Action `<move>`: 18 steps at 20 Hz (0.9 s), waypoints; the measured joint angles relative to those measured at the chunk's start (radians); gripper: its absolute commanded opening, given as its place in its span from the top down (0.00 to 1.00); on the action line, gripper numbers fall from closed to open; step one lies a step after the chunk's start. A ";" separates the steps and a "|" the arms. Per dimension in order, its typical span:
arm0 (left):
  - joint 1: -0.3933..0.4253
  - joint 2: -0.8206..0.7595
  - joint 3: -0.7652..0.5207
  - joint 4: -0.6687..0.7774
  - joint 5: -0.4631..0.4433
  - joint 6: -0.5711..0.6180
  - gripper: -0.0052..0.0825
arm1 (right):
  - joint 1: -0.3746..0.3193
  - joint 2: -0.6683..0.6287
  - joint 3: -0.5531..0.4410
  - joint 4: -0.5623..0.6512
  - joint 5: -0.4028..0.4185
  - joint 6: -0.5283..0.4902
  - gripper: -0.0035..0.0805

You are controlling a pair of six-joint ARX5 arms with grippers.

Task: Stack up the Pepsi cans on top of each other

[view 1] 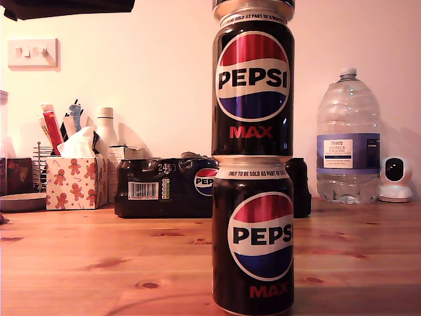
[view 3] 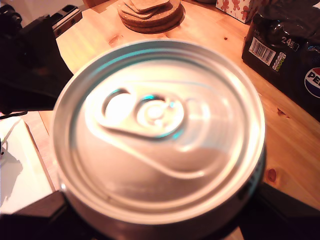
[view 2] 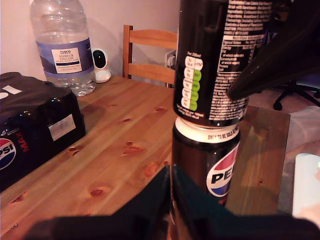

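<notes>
Standing near the worktop's front edge in the exterior view, the column of 3 Pepsi cans is upright. Behind it, from that view's left to right, sit the tissue box (view 1: 75, 181), the shrink-wrapped multipack (view 1: 164, 187) and the water bottle (view 1: 347, 145), all toward the back edge.

- The bottom can (view 1: 253, 237) carries the middle can (view 1: 253, 85) squarely, rim to base. Only the base of the top can (view 1: 253, 6) shows before the frame cuts it off.
- My second gripper (view 3: 160, 212) looks straight down the long axis of the top can (view 3: 160, 130). Its fingers (view 3: 35, 217) press both flanks, so I judge it clamped on that can.
- My first gripper (view 2: 170, 200) sits low beside the column. Whether its jaws are apart or together cannot be told.

The coming move turns on that vertical axis: any release must leave the top can centred over the 2 below. Seating is not confirmed. The exterior view crops that joint, the second wrist view shows only the lid, and the first wrist view shows 1 joint sitting flush, though which joint is uncertain.
</notes>
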 measured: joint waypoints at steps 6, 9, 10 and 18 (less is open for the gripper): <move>0.000 0.000 0.000 0.000 0.000 0.000 0.96 | 0.000 0.003 0.000 0.008 0.000 0.000 0.18; 0.000 0.000 0.000 0.000 0.000 0.000 0.96 | 0.000 0.003 0.000 0.008 0.000 0.000 0.18; 0.000 0.000 0.000 0.000 0.000 0.000 0.96 | 0.000 0.003 0.000 0.008 0.000 0.000 0.18; 0.000 0.000 0.000 0.000 0.000 0.000 0.96 | 0.006 0.003 0.000 0.005 0.009 0.038 0.09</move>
